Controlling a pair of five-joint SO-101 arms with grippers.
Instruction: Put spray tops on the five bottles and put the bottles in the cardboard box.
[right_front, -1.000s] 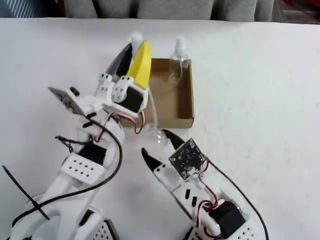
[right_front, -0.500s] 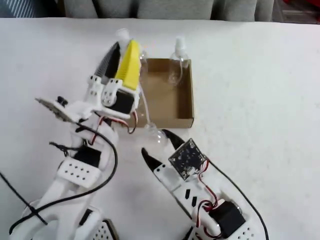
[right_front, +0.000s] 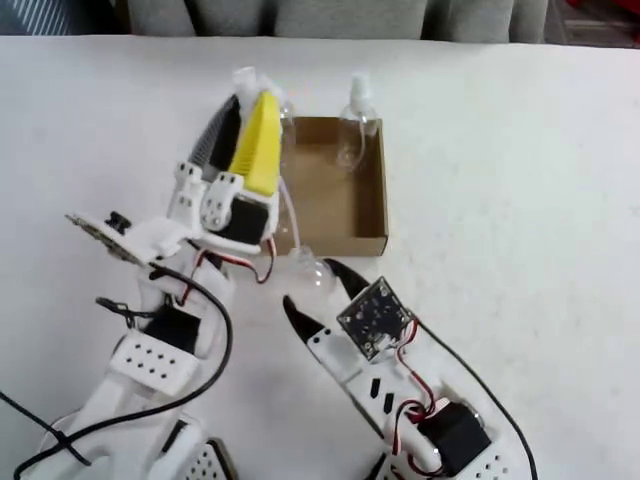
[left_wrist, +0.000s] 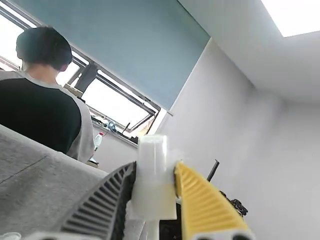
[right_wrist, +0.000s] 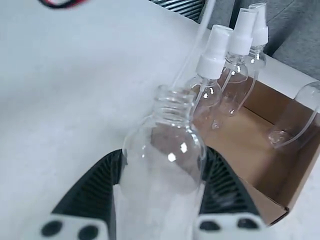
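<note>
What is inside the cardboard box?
Three capped bottles stand along one wall of the cardboard box, a fourth bottle at the opposite wall. From above, the left arm covers that first wall.

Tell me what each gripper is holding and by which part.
The left gripper clamps a spray top by its white head; the right gripper holds an open bottle by its body, below the neck.

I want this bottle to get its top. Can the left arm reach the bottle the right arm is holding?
Probably yes. The left pincer holds the spray top. Its tube hangs right by the open neck of the bottle in the right pincer, and nothing stands between them.
</note>
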